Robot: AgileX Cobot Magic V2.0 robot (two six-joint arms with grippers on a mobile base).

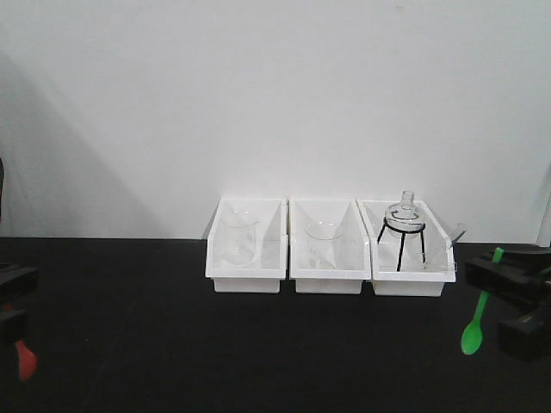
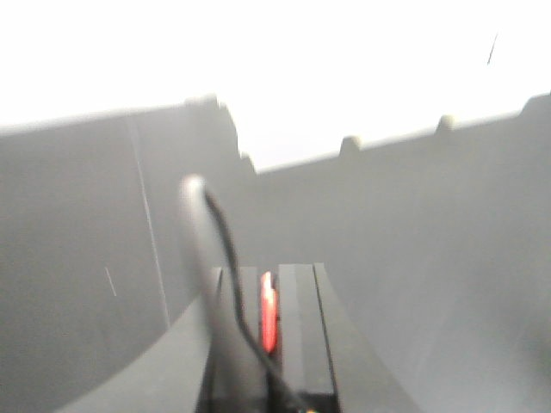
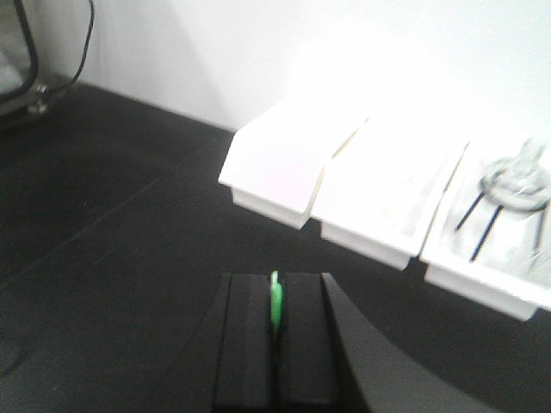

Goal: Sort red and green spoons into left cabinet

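Three white trays (image 1: 329,282) stand side by side on the black table (image 1: 172,344) in the front view, against a white wall (image 1: 258,86). The left and middle trays each hold a glass beaker (image 1: 238,240); the right one holds a flask (image 1: 405,212) on a black tripod stand (image 1: 400,245). At the lower left edge of the frame the left gripper (image 1: 12,301) has the red spoon (image 1: 24,360) hanging bowl down. At the right edge the right gripper (image 1: 498,280) is clamped on the green spoon (image 1: 472,331), also bowl down.

The left wrist view is blurred. The black fingers (image 2: 297,335) are pressed together on the red spoon (image 2: 269,314) — a thin red strip between the pads. The table top, looking grey, fills much of the frame behind it, and a dark cable (image 2: 225,249) curves up at left centre.

In the right wrist view the fingers (image 3: 301,344) are closed on the green spoon (image 3: 275,305), low in the frame above the table (image 3: 112,258). The trays (image 3: 275,185) lie in the upper right.
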